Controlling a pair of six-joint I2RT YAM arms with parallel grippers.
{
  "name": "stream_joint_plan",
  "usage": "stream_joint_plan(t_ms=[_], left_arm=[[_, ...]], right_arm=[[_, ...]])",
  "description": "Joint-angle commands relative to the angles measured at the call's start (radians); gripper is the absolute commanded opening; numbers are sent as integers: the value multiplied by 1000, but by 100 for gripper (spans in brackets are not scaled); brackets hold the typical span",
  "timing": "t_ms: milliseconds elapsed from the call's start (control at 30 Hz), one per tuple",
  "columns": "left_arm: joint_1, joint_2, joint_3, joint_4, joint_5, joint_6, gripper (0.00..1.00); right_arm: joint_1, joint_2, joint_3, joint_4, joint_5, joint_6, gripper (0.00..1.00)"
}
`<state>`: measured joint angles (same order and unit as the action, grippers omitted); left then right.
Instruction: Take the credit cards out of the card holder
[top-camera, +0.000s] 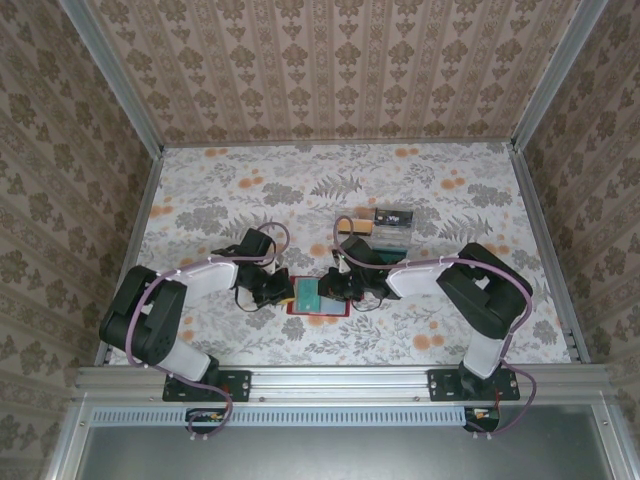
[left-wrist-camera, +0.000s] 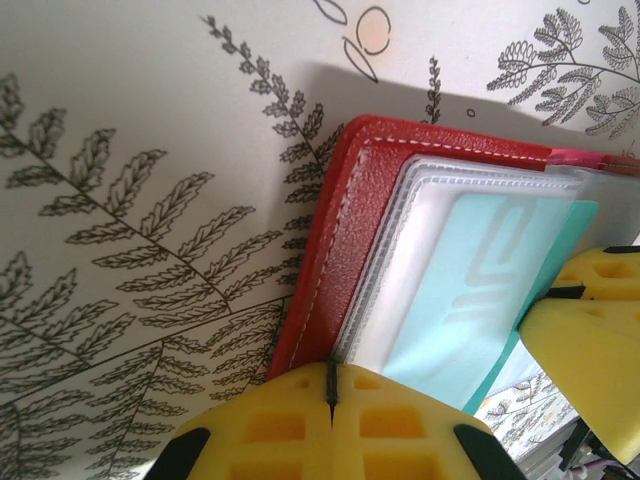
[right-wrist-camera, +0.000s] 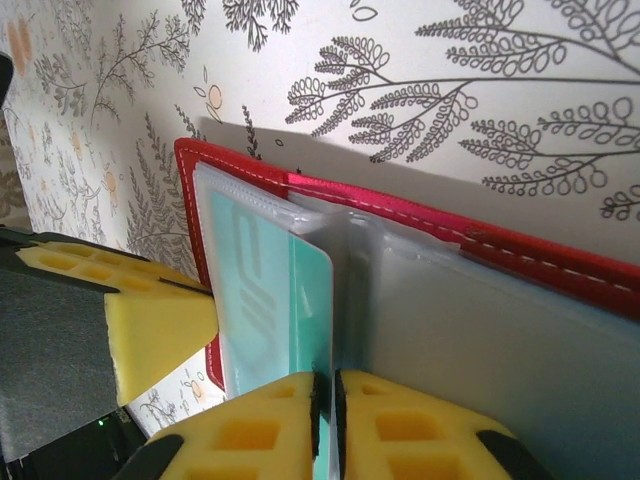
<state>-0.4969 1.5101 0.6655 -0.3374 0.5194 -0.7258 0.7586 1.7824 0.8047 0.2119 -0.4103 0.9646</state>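
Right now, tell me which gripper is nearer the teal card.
Right. The right gripper straddles the teal card's edge; the left gripper clamps the red card holder rim beside it.

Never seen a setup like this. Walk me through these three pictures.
This is a robot: a left arm and a right arm, bolted at the near edge of a flower-patterned table. The wide picture looks down from above and behind them. The two close-ups come from a camera on each wrist. Between the arms lies an open red card holder with clear sleeves. The left tool is shut and appears to pinch the holder's edge. The right tool is slightly open around the edge of a teal card among the sleeves. Farther back lie a black card and a tan card.
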Motion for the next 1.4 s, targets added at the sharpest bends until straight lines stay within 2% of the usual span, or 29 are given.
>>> stream_joint_plan(t_ms=[0, 167, 300, 367, 967, 1367], left_arm=[[3, 24, -14, -68, -55, 9, 0], [3, 29, -12, -66, -47, 11, 0], [3, 24, -10, -73, -50, 13, 0], [3, 24, -11, -74, -52, 13, 0], [11, 26, -9, -92, -62, 26, 0], [17, 7, 3, -84, -47, 32, 0]], right_arm=[[12, 34, 17, 13, -25, -4, 20], [18, 66, 22, 48, -30, 17, 19], [15, 55, 17, 26, -24, 1, 6], [10, 45, 7, 15, -21, -10, 3], [-91, -77, -130, -31, -75, -76, 3], [-155, -270, -144, -164, -121, -173, 0]])
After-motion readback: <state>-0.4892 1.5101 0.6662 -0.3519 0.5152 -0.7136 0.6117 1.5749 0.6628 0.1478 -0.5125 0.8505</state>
